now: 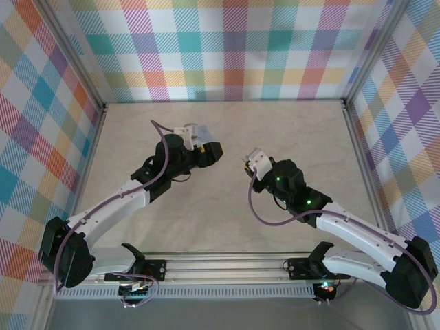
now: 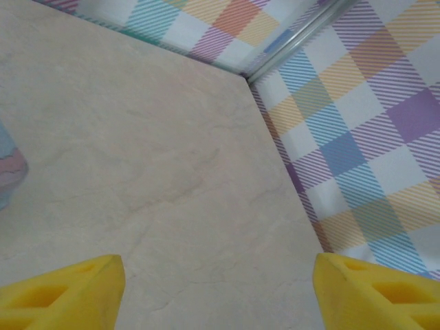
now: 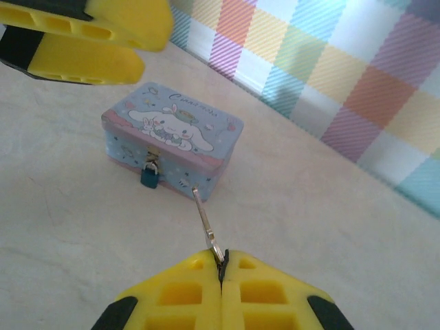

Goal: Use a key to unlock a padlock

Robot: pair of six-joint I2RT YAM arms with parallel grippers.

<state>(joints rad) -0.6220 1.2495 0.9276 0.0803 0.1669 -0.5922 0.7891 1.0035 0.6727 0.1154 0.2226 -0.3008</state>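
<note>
Right gripper (image 3: pixel 221 271) clamped tight on the key (image 3: pixel 205 223), blade aimed at eleven o'clock; padlock (image 3: pixel 150 176) hangs on the tin box (image 3: pixel 192 130) latch, ten o'clock of the tip, apart; left gripper (image 2: pixel 218 278) gapes empty; insertion and turn remain

padlock (image 3: pixel 150 176) on tin box (image 3: pixel 172 130) (front), key (image 3: pixel 205 223) beside

The left gripper (image 2: pixel 220 299) shows its 2 yellow fingertips (image 2: pixel 65 295) in the bottom corners, standing wide apart, with the pale marbled table (image 2: pixel 172 172) between them. At the left edge lies a blurred blue and pink shape (image 2: pixel 8 165) (cut off, hard to identify). A metal post (image 2: pixel 302 38) joins 2 checked walls (image 2: pixel 371 137).
</note>
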